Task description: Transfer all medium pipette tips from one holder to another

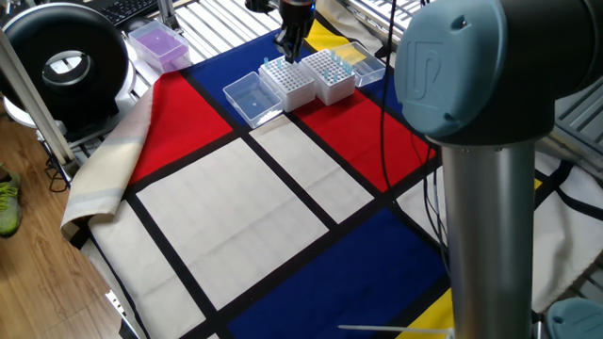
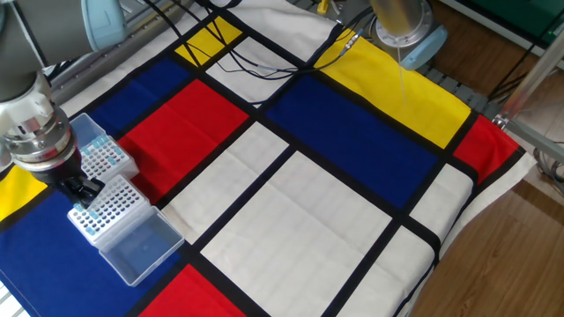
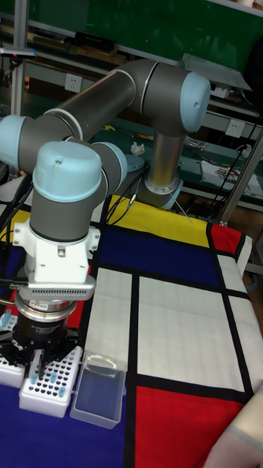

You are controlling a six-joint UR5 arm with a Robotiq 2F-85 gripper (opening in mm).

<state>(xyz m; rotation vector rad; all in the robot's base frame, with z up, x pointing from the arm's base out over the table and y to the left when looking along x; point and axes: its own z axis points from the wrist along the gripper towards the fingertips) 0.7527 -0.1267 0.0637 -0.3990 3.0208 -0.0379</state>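
Hovering low over the nearer tip rack (image 2: 107, 209), gripper (image 2: 85, 188) pointing straight down, jaws narrowed; impossible to tell whether gripping a tip or merely closed. Sitting just beside, touching or nearly so, second rack (image 2: 104, 157) carrying pale-blue medium pipette tips (image 2: 99, 143) along one edge; a few more showing at the corner of the nearer rack. Lying hinged open alongside, clear lid (image 2: 141, 247). Risking, on descent, slight misalignment with a hole: bending the tip, missing the seat, or nudging the light rack across the cloth (image 2: 335, 202).
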